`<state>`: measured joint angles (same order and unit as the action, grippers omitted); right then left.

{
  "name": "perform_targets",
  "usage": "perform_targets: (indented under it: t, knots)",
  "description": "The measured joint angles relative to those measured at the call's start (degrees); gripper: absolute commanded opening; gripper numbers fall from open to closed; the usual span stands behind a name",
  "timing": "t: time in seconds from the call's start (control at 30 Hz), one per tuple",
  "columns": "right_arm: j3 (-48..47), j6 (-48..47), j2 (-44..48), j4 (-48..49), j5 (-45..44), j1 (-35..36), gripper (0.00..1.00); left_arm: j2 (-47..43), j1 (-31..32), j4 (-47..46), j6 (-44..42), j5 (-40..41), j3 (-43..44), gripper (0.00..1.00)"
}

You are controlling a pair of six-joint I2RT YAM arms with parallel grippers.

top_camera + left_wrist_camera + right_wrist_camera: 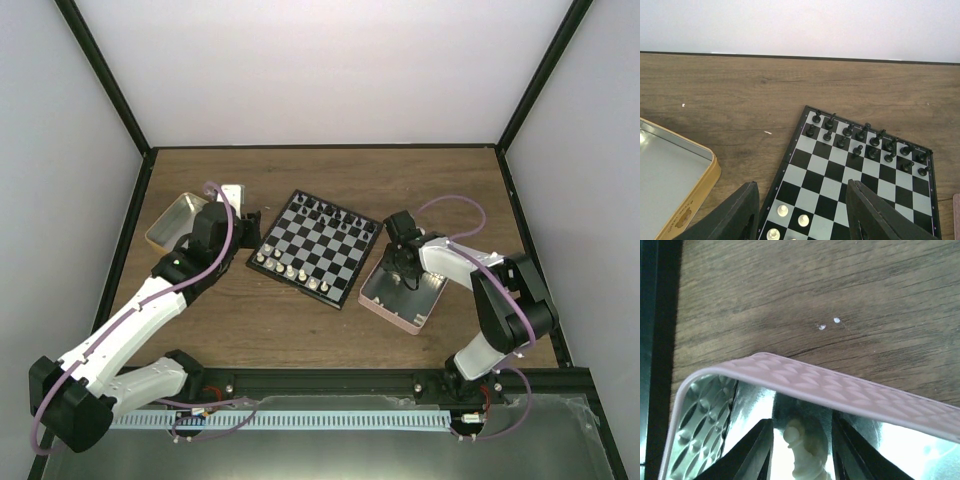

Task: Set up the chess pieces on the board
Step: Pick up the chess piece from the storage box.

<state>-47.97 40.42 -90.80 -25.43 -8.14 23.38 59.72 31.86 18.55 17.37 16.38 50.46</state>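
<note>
Black chess pieces [860, 135] ranked on board [316, 247] at mid-tabletop; white row [290, 270] part-filled. Left pincer [801, 186] half open, empty, above board. Right pincer [801, 419] in pink tray [840, 390] near right edge, straddling cream piece [802, 455]; grip unclear.

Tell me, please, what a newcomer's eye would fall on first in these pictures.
The small chessboard mid-table, black pieces ranked along its far side, some white pieces on the near edge. Then the right hand, down in the pink tray with a cream-white piece between its fingers; the left hand hovers open at the board's left side.
</note>
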Motion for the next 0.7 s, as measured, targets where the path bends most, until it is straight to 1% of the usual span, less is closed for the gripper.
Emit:
perform_targets:
  t: [0.3,0.43,0.63,0.7]
  knots:
    - [-0.1,-2.4,0.5,-2.6,2.6,0.1,0.34,0.0,0.0,0.0,0.0,0.0,0.0,0.50]
    - [-0.1,-3.7,0.7,-3.8,3.2,0.2,0.28,0.0,0.0,0.0,0.0,-0.2,0.0,0.50]
    - [-0.1,-4.0,0.6,-4.8,2.6,0.2,0.17,0.0,0.0,0.0,0.0,-0.3,0.0,0.50]
    - [-0.1,-4.1,0.5,-4.8,2.3,0.2,0.15,0.0,0.0,0.0,0.0,-0.6,0.0,0.50]
